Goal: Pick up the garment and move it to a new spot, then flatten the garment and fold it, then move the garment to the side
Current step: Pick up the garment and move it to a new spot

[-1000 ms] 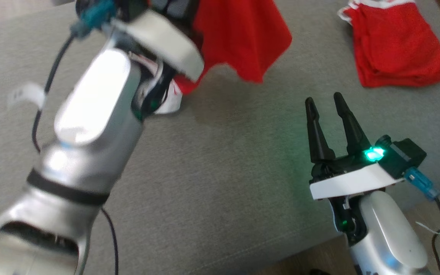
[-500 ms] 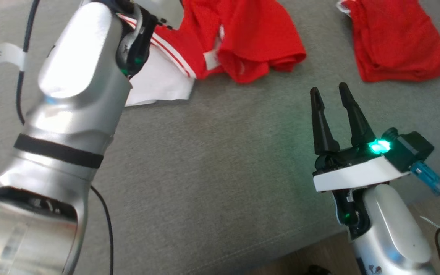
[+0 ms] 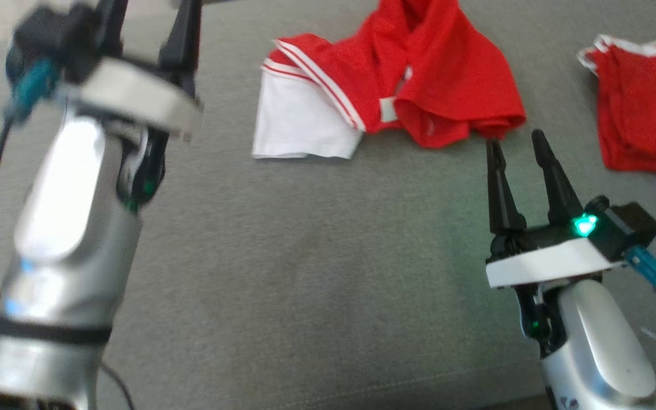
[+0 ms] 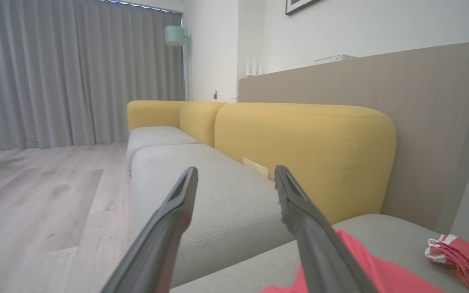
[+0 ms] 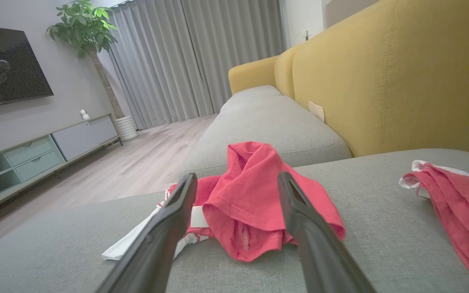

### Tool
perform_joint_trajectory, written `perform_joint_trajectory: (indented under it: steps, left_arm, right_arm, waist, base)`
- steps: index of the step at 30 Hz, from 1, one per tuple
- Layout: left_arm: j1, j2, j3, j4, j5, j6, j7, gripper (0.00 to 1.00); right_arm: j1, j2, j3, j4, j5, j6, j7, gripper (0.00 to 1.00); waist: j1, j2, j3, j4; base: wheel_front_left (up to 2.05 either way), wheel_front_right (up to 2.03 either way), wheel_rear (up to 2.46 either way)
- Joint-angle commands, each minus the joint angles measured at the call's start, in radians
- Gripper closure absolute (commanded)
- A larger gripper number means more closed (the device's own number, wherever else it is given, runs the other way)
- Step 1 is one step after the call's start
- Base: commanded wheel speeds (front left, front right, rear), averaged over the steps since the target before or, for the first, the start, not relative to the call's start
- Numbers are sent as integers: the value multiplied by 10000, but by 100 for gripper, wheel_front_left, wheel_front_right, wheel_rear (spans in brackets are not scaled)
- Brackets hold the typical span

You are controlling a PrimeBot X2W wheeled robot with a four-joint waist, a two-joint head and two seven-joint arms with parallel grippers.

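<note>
Head view: both pincers gape wide and empty over the grey sofa seat (image 3: 305, 256).
Left gripper (image 3: 148, 20) at far left; right gripper (image 3: 516, 139) at near right, tips just short of the crumpled red jersey (image 3: 430, 85) lying far centre.

- The garment (image 3: 419, 85) is a red mesh shirt with white short sleeves and red-white striped trim along the sleeve seam.
- It lies crumpled in a loose heap, the red body bunched and folded over itself into soft ridges.
- One white sleeve (image 3: 299, 125) spreads nearly flat at the heap's left side in the head view.
- A small white label (image 3: 388, 109) shows at a fold.
- It rests on the grey sofa seat (image 3: 305, 256), toward the backrest.
</note>
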Motion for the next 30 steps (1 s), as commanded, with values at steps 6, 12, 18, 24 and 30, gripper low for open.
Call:
perform_joint_trajectory:
  steps: [6,12,18,24,30]
  left_arm:
    - [2221,575,1032,-1891,426,154,-50,0]
    - [4200,285,1477,-2864,614,284,-50,0]
    - [5684,-328,2084,-3439,765,450,-50,0]
    - [6736,-979,2515,-3784,959,441,-51,0]
    - [7023,-1272,2628,-3942,1053,283,-51,0]
  right_arm:
    - [366,1,-102,-91,-433,-9,-108,0]
    - [639,1,-244,-36,-586,-9,-106,0]
    - [874,1,-247,-55,-595,-9,-77,0]
    - [1151,1,-287,-63,-559,-9,-64,0]
    - [1194,1,-332,-142,-635,-9,43,0]
  waist:
    - [0,0,-892,975]
    - [0,0,-1212,1360]
    - [0,0,-1414,1473]
    - [0,0,-1600,1511]
    - [0,0,-1544,1682]
  base:
    - [0,0,0]
    - [0,0,0]
    - [0,0,0]
    - [0,0,0]
    - [0,0,0]
